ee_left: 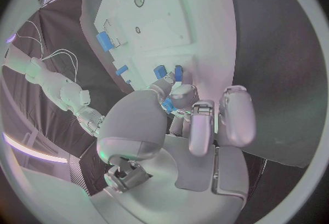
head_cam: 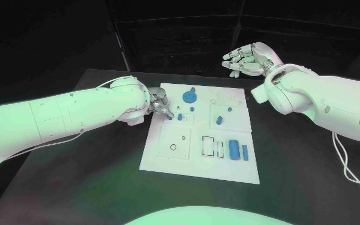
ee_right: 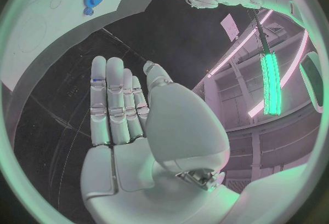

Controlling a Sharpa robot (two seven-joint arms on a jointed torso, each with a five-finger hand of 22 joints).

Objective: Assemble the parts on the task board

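Note:
The white task board (head_cam: 196, 169) lies in the middle of the black table. On it are a round blue gear-like part (head_cam: 190, 97), several small blue parts (head_cam: 220, 120) and two blue cylinders (head_cam: 234, 149) near its right edge. My left hand (head_cam: 159, 104) is low over the board's far left edge, fingertips beside a small blue part (head_cam: 180, 116). In the left wrist view the left hand (ee_left: 195, 120) has thumb and a finger close together with a bit of blue (ee_left: 166, 104) between them; whether it is gripped is unclear. My right hand (head_cam: 247, 60) is raised beyond the far right corner, fingers apart, empty.
The board has a square plate with round holes (head_cam: 174, 147) and rectangular slots (head_cam: 212, 147) near its front. Bare black table (head_cam: 300, 173) surrounds the board. A dark wall stands behind the table's far edge.

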